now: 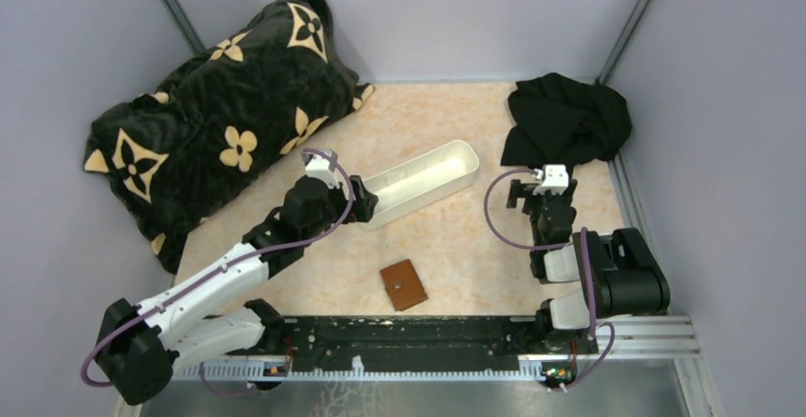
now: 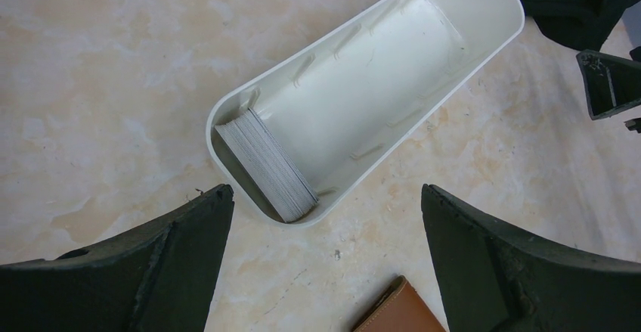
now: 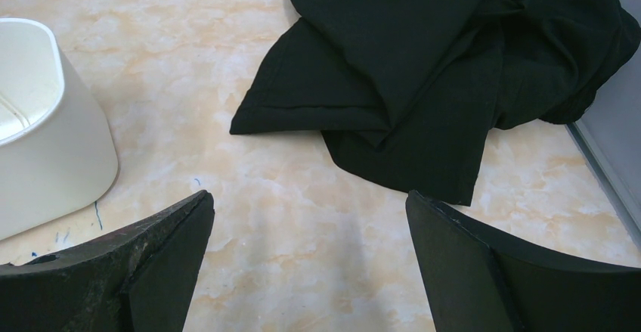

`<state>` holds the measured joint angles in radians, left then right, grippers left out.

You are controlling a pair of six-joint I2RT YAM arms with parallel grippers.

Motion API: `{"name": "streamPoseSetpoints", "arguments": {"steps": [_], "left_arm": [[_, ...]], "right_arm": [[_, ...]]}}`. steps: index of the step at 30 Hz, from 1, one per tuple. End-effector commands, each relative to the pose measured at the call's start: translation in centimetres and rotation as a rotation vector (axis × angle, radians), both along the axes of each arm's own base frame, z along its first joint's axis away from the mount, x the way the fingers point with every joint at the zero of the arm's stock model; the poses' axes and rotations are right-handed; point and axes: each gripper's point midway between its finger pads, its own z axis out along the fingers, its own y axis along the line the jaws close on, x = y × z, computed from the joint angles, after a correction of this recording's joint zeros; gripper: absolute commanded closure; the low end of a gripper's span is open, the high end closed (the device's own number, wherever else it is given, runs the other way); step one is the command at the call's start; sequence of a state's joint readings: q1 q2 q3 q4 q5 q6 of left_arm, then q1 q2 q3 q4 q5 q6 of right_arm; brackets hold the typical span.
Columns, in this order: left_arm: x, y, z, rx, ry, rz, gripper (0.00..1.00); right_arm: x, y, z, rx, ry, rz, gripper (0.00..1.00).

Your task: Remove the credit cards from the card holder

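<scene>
The card holder point(image 1: 404, 284), a closed brown leather wallet, lies on the table near the front middle. Its corner shows at the bottom of the left wrist view point(image 2: 401, 313). A stack of several thin grey cards point(image 2: 264, 166) stands on edge in the near end of the long white tray point(image 1: 447, 172). My left gripper point(image 1: 363, 200) is open and empty, just short of that end of the tray, with its jaws wide apart point(image 2: 326, 196). My right gripper point(image 1: 519, 192) is open and empty over bare table point(image 3: 310, 200).
A black cloth point(image 1: 567, 118) lies crumpled at the back right, just beyond my right gripper point(image 3: 438, 67). A dark patterned pillow point(image 1: 219, 123) fills the back left. The tray's far end shows in the right wrist view point(image 3: 53, 158). Grey walls enclose the table.
</scene>
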<state>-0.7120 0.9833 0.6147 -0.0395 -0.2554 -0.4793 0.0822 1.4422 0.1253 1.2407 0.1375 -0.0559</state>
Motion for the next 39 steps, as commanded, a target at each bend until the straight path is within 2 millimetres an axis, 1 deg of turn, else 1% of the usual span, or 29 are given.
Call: {"name": "streamPoseSetpoints", "arguments": {"steps": [1,4,10,16,19,23,26,31,34,38,39], "left_arm": [[0.7,0.0,1.6,0.013,-0.022,0.023,0.01],[0.9,0.1,2.5,0.01,-0.053,0.026,0.0],[0.5,-0.6,2.8,0.003,-0.03,-0.015,0.0],[-0.6,1.3,1.8,-0.01,-0.023,0.045,0.0],[-0.9,1.7,1.5,-0.017,-0.037,0.047,0.0],[-0.2,1.7,1.9,0.01,-0.069,0.051,0.0],[0.4,1.8,2.2,0.032,-0.053,0.074,0.0],[1.3,2.2,2.7,0.023,-0.079,0.131,0.01],[1.9,1.5,2.4,0.022,-0.086,0.122,0.01],[2.6,-0.3,1.9,0.01,-0.056,0.075,0.01],[2.8,-0.8,2.1,0.007,-0.047,0.066,0.01]], "right_arm": [[0.9,0.1,1.9,0.015,-0.066,-0.002,0.01],[0.9,0.1,1.8,0.015,-0.063,-0.003,0.01],[0.9,0.1,1.9,0.015,-0.065,-0.003,0.01],[0.9,0.0,1.9,0.015,-0.065,-0.003,0.01],[0.9,0.1,1.8,0.015,-0.064,-0.002,0.01],[0.9,0.1,1.8,0.015,-0.063,-0.002,0.01],[0.9,0.1,1.8,0.015,-0.062,-0.002,0.01],[1.0,0.0,1.8,0.019,-0.057,0.002,0.01],[1.0,0.0,1.8,0.019,-0.057,0.0,0.01],[1.0,0.0,1.8,0.019,-0.058,0.0,0.01],[1.1,0.1,1.7,0.019,-0.055,0.006,0.01]]}}
